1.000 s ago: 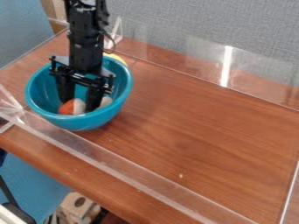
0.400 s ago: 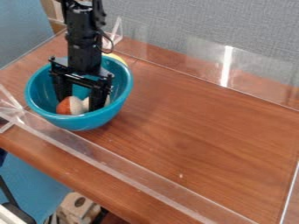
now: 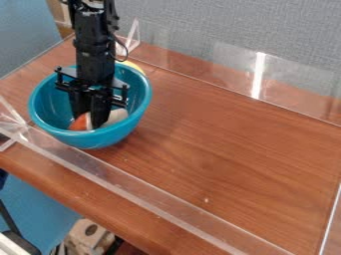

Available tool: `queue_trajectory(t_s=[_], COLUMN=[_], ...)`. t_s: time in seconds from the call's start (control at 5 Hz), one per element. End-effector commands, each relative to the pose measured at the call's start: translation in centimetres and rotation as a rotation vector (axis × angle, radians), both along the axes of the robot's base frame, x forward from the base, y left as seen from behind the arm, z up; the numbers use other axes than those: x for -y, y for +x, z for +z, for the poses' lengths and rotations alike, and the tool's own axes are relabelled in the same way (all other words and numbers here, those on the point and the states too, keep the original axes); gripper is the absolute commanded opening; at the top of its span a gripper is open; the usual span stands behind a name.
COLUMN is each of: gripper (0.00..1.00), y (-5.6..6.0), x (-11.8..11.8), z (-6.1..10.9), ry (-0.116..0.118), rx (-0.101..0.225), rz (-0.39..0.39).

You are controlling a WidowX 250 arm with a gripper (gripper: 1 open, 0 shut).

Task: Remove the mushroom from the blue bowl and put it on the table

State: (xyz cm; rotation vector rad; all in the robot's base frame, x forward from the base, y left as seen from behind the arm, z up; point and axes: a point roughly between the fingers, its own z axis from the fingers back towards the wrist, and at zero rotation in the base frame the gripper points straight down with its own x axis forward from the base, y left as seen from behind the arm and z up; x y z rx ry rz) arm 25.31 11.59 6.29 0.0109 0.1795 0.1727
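The blue bowl (image 3: 54, 98) sits at the left end of the table (image 3: 226, 129). Inside it lies the mushroom (image 3: 86, 122), a reddish-brown cap with a pale stem beside it. My gripper (image 3: 91, 116) points straight down into the bowl, its black fingers drawn together on the mushroom. The fingers hide part of the mushroom.
Low clear acrylic walls (image 3: 120, 184) edge the tabletop on all sides. Brown wood surface stretches from the bowl toward the right. A grey fabric panel stands behind the table.
The fingers stood apart over the mushroom earlier and have now come together on it. The arm has stayed in the same spot inside the bowl.
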Motion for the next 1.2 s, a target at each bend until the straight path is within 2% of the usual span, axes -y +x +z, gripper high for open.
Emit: queue_trajectory(t_s=[0.0,0.4,0.6,1.0], gripper=[0.0,0.0,0.0,0.0], y=[0.8,1.8,2.6,4.1], x=[-0.6,2.2,4.9,12.9], z=[5.0,11.2,12.6,11.2], ry=[0.027,-0.002,-0.021,-0.059], rx=[0.13,0.227,0.262,0.249], rz=[0.006,-0.008,-0.05,-0.225])
